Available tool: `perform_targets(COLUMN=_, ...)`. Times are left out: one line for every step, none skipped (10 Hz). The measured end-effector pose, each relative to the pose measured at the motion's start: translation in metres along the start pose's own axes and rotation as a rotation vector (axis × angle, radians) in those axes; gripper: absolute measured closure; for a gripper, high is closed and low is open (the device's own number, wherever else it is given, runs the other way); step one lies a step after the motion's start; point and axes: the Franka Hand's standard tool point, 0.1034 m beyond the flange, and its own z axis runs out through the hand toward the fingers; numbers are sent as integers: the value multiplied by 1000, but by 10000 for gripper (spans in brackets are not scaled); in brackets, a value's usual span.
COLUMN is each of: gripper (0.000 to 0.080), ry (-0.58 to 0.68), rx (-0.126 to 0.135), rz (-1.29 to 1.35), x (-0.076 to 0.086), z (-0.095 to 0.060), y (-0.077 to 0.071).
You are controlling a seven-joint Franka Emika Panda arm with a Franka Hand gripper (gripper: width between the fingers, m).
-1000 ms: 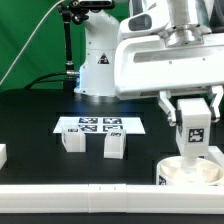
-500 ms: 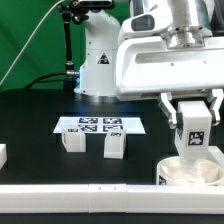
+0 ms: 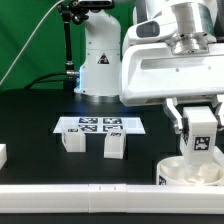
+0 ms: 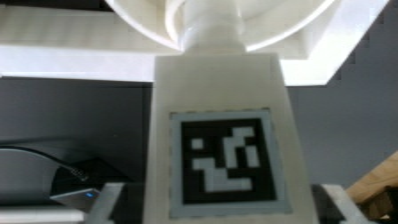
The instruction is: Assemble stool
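**Before you press down, stay plumb**

Your claw [image 3: 199, 120] is clamped on the white blocky tagged plastic leg [image 3: 199, 140], upright directly over the round white compartmented plastic seat [image 3: 172, 172]. Ease it straight into a socket; don't twist.

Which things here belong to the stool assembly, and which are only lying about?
Job: round seat; held leg, clamped in gripper; loose leg toward the exterior view's left; loose leg beside it.
Not job: marker board; table.
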Motion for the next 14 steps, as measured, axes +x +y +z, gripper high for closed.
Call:
perform_targets(gripper=462, ry=-7, rx=-1, rz=5, x=1, z=0, y=3)
perform_targets(gripper=462, ry=-7, rx=-3, rz=12, x=1, z=0, y=7)
perform_targets(gripper=462, ry=-9, rx=1, rz=10, x=-1, z=3, y=4)
perform_targets(gripper=462, ry=-8, rx=2, rz=7, x=-1, z=6, y=3)
perform_targets(gripper=462, ry=5, rx=-2, rz=0, x=-1, z=8, y=5)
perform_targets(gripper=462, ry=3, rx=-1, rz=0, x=-1, z=9, y=5)
perform_targets(gripper=462, ry=7, rx=-2, rz=0, x=-2, z=9, y=5)
perform_targets(gripper=462, ry=6, rx=-2, rz=0, x=-2, z=9, y=5)
perform_targets(gripper=462, ry=7, rx=1, rz=-1, x=-1, z=9, y=3)
perform_targets(gripper=462, ry=10, rx=0, rz=-1, x=-2, z=10, y=3)
perform_targets(gripper=462, ry=14, rx=-3, rz=-2, x=-7, z=13, y=4)
perform_targets(gripper=462, ry=20, rx=-4, rz=-3, x=-10, z=15, y=3)
perform_targets(gripper=462, ry=23, rx=-4, rz=-4, x=-10, z=15, y=3)
perform_targets(gripper=462, ry=28, rx=-5, rz=-5, x=-10, z=15, y=3)
